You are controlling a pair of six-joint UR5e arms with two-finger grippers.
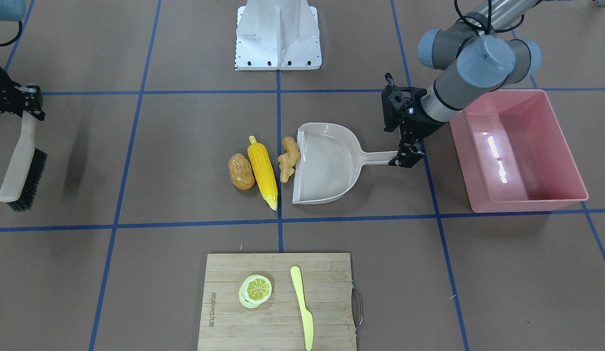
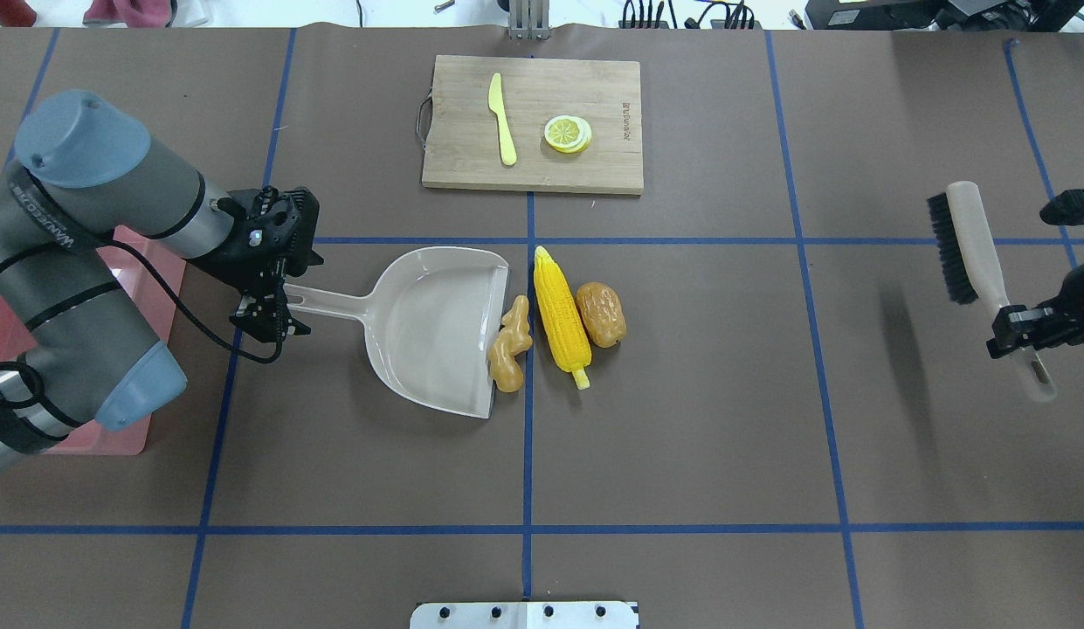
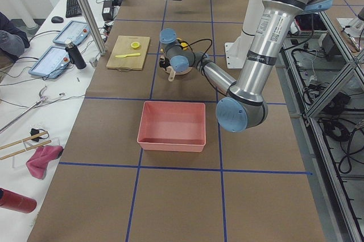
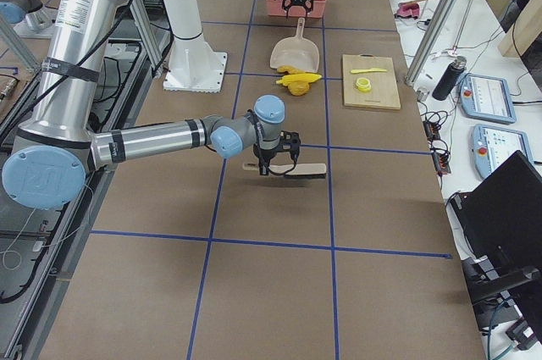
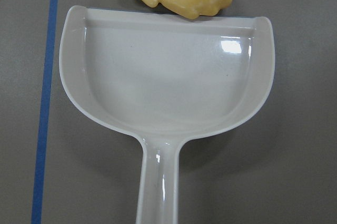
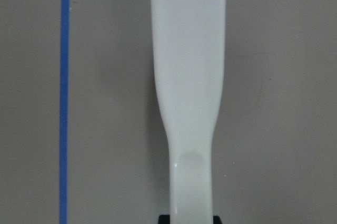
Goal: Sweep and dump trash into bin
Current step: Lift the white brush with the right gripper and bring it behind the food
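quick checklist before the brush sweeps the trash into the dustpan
1. Left gripper on dustpan handle: not yet, open above it.
2. Right gripper holding brush: ok, brush off the table, far from the trash.
3. Dustpan mouth faces trash: ok, ginger at the lip.
4. Corn and potato lie beside the ginger, outside the pan: ok.
5. Dustpan empty: ok.
6. Bin empty: ok.
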